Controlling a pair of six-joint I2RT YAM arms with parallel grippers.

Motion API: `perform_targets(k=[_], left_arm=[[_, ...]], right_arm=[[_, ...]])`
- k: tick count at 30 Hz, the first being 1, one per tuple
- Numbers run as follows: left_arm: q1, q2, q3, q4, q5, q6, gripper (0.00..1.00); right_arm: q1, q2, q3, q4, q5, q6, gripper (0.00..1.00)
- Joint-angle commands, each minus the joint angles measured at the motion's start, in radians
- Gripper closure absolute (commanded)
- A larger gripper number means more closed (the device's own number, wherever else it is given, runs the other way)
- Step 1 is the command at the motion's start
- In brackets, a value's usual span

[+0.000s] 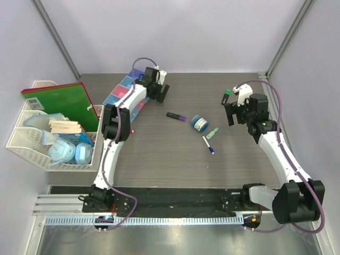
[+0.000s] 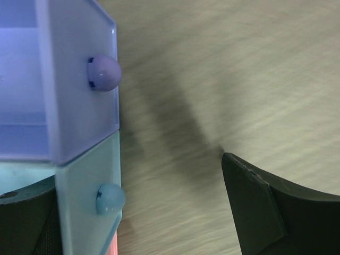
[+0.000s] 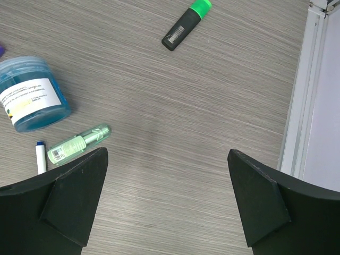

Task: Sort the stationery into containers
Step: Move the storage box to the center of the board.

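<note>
A: Grippers?
B: left gripper [image 2: 138,170] jaws apart, empty, beside bins [image 2: 85,106]; right gripper [image 3: 168,153] jaws apart, empty, over table [image 3: 175,106].
A: Stationery?
B: green-capped highlighter [image 3: 186,25], blue jar [image 3: 32,101], green bottle [image 3: 78,143] loose on table.

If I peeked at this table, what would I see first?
Probably the robot's black claws: the left claw is at the row of blue and pink plastic bins at the back left, and the right claw hangs open on the right. Between them, mid-table, sits a round blue jar, and a big green notebook stands in the white mesh organiser far left.
</note>
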Motion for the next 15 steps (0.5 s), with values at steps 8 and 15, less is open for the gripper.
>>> perform_targets(k=[8,15], left_arm=[[-0.093,-0.119,-0.091,0.085,-0.026,0.041,0.11],[-0.092,-0.223,-0.131,0.162,-0.123,0.026,0.09]], right_arm=[[-0.004,-0.037,-0.008,0.043,0.008,0.009,0.00],[-0.004,-0.041,-0.009,0.043,0.006,0.009,0.00]])
